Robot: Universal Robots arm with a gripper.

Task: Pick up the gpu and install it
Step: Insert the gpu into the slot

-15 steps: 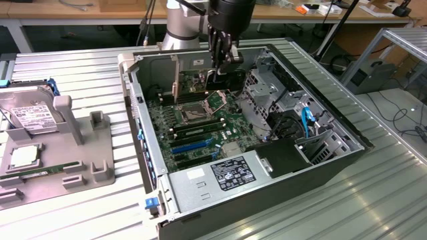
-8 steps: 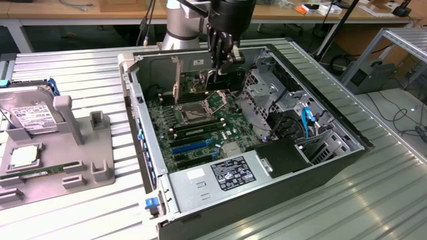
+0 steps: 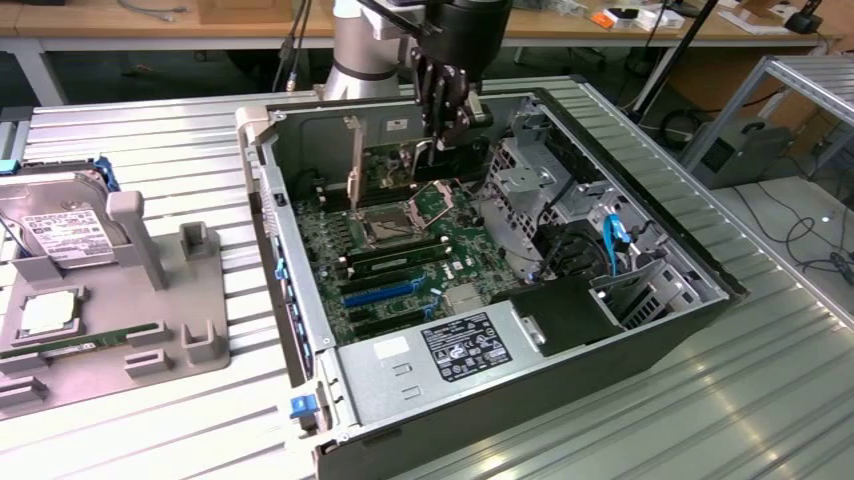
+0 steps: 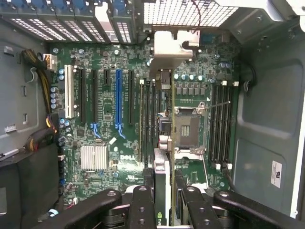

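Hand point(image 4: 164, 202) grips the gpu point(image 4: 162, 167) edge-on above the motherboard point(image 4: 102, 126) marked DELL.

White letters reading "DELL" are printed on the green motherboard point(image 4: 107, 138), near its finned silver heatsink. The white sticker point(image 4: 275, 174) on the grey case wall bears a small black mark, not legible. The black power-supply label point(image 3: 467, 350) and the white hard-drive label point(image 3: 64, 240) carry print too small to read.
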